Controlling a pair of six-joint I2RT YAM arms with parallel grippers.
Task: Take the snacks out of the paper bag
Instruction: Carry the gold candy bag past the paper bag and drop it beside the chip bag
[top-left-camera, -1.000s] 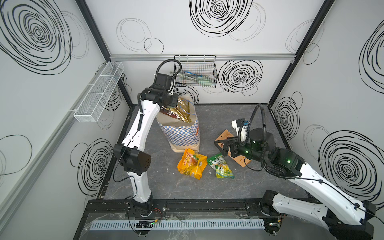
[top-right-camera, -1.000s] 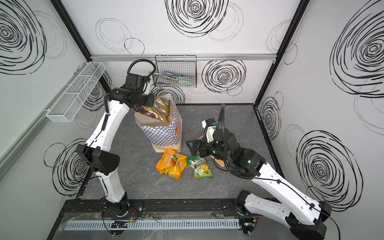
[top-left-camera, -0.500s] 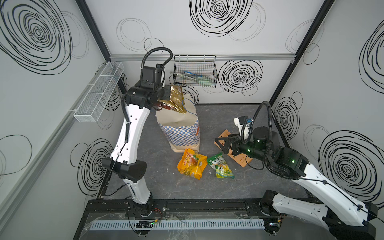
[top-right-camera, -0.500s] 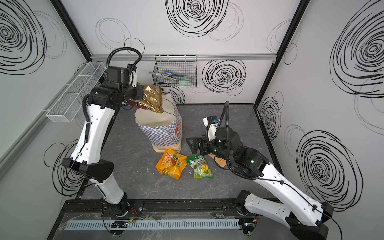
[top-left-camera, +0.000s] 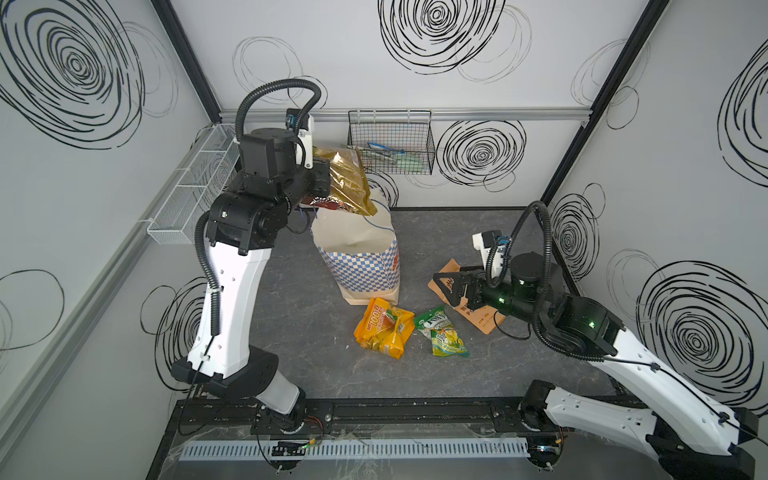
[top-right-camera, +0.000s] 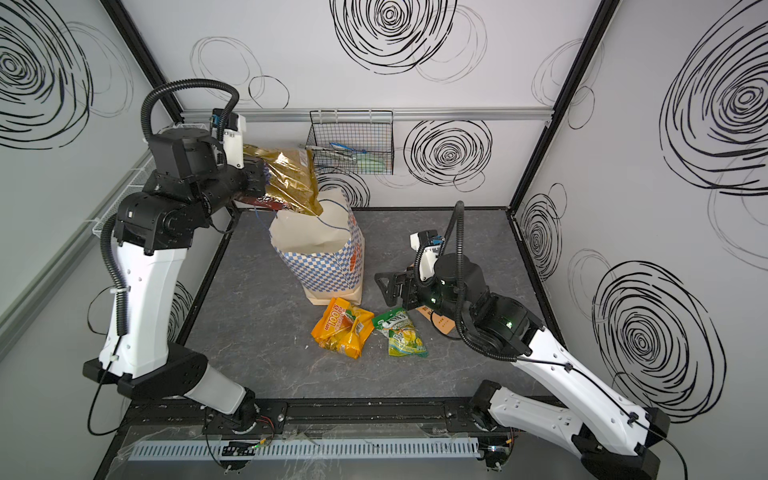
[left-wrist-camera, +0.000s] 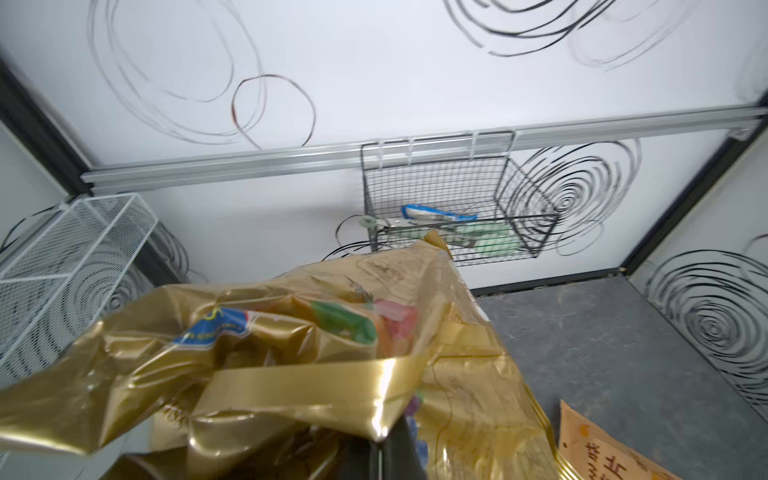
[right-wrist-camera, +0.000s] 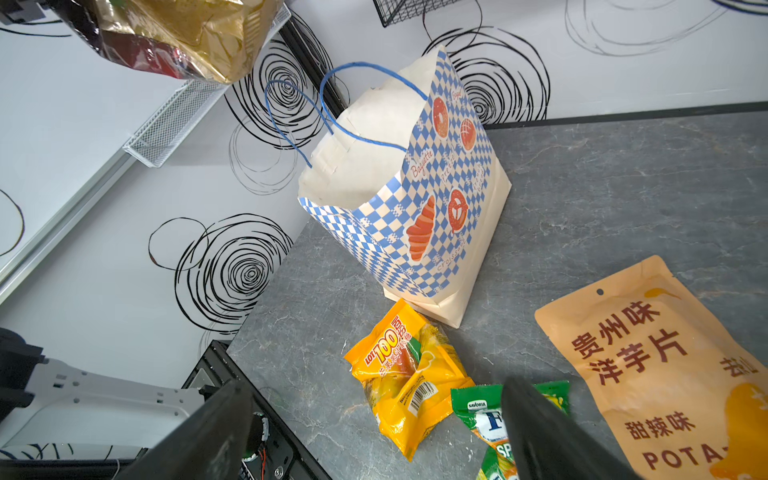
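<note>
Top views: my left gripper (top-left-camera: 321, 188) was clamped on the gold foil pack (top-left-camera: 349, 183), above the far-left rim of the paper bag (top-left-camera: 361, 259). My right gripper (top-left-camera: 444, 287) hung jaws apart over the orange pouch (top-left-camera: 484, 322). Left wrist: gold foil pack (left-wrist-camera: 332, 353) filled the lower left of the view. Right wrist: yellow pack (right-wrist-camera: 407, 370) and green pack (right-wrist-camera: 478, 415) lay just near of the bag.
</note>
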